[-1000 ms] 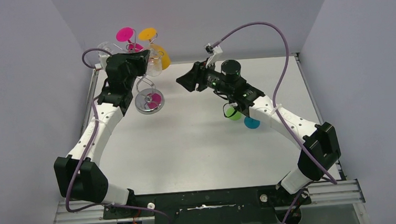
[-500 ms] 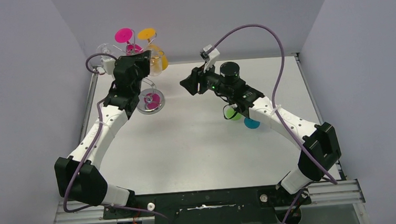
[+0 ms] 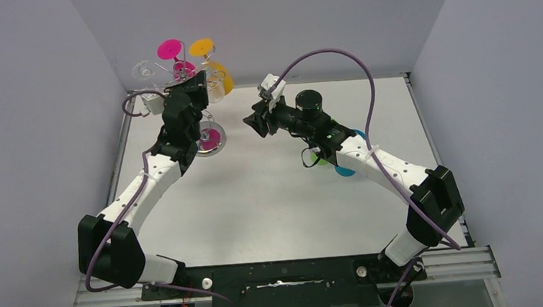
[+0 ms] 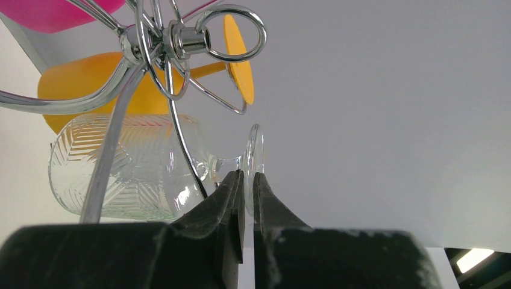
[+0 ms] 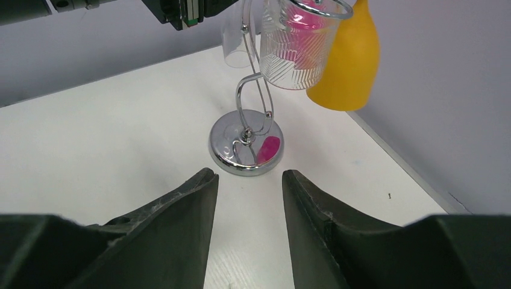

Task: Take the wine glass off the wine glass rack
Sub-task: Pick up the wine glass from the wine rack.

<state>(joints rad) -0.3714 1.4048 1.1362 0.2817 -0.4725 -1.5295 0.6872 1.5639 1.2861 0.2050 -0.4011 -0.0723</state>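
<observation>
The wine glass rack [image 3: 208, 140] stands at the back left, its round shiny base [image 5: 246, 148] on the table and its scroll arms [image 4: 199, 39] on top. A clear patterned wine glass [image 4: 120, 168] hangs from it upside down beside a yellow glass [image 5: 346, 60]. My left gripper [image 4: 248, 176] is up at the rack's top, shut on the thin foot [image 4: 255, 153] of that clear glass [image 5: 295, 57]. In the right wrist view my right gripper [image 5: 248, 177] stands open, high above the table, with nothing between its fingers.
A pink glass [image 3: 172, 48] and another clear glass [image 5: 238, 45] also hang on the rack. A green glass [image 3: 319, 157] and a blue one [image 3: 345, 168] lie on the table under my right arm. Grey walls close in the left, back and right.
My left gripper has stayed at the rack's top. My right gripper's jaws have narrowed a little.
</observation>
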